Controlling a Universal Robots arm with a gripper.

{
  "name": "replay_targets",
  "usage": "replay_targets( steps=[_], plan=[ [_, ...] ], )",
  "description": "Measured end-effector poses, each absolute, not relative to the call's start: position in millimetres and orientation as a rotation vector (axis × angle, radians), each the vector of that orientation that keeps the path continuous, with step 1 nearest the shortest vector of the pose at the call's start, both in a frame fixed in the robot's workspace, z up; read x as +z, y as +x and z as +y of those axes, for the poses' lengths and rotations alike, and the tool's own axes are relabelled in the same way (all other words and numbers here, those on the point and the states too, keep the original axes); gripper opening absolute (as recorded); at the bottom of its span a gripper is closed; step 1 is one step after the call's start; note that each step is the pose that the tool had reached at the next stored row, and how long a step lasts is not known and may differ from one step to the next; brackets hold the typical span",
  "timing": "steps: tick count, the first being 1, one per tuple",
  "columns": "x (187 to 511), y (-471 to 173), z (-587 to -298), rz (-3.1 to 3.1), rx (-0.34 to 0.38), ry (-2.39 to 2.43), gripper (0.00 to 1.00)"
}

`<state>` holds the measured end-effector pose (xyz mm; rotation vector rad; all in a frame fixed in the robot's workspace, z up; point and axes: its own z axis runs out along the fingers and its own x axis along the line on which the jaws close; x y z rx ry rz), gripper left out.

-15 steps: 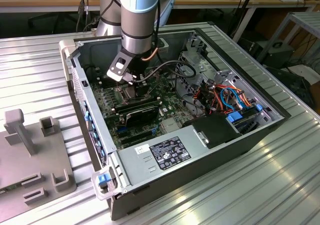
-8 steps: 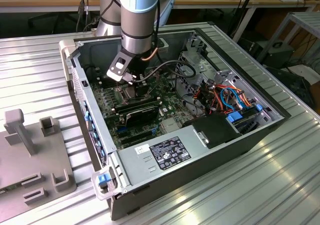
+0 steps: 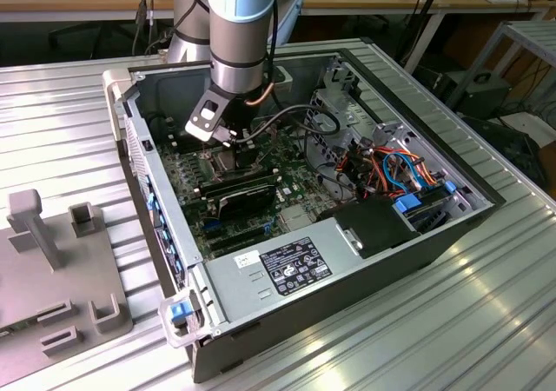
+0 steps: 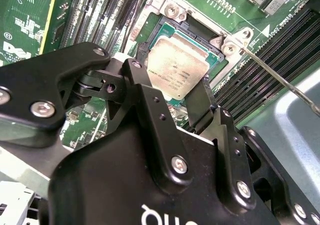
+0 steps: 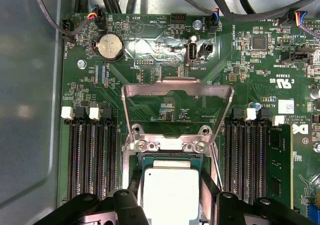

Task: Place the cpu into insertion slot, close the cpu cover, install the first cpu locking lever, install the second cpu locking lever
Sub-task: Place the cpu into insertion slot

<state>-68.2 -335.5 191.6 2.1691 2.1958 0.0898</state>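
The claw (image 4: 171, 77) clamps the square silver chip (image 4: 177, 65) between its two black fingers (image 4: 141, 60), one on each side. The chip lies over the socket (image 4: 195, 34) on a green board (image 5: 240, 60). The metal cover (image 5: 177, 87) stands open just beside it.

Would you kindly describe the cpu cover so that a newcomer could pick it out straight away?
Inside the open computer case, find the green motherboard and the insertion slot between its long black memory slots. The cpu cover is the thin silver frame swung open from that slot's edge; unlike the solid cpu beside it, green board shows through its window.
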Motion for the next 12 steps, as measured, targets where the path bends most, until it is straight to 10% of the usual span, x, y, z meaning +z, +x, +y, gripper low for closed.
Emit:
replay_targets(
  steps=[12],
  plan=[
    [197.2, -67.8, -334.9, 2.197, 0.093, 2.168, 0.55]
  ],
)
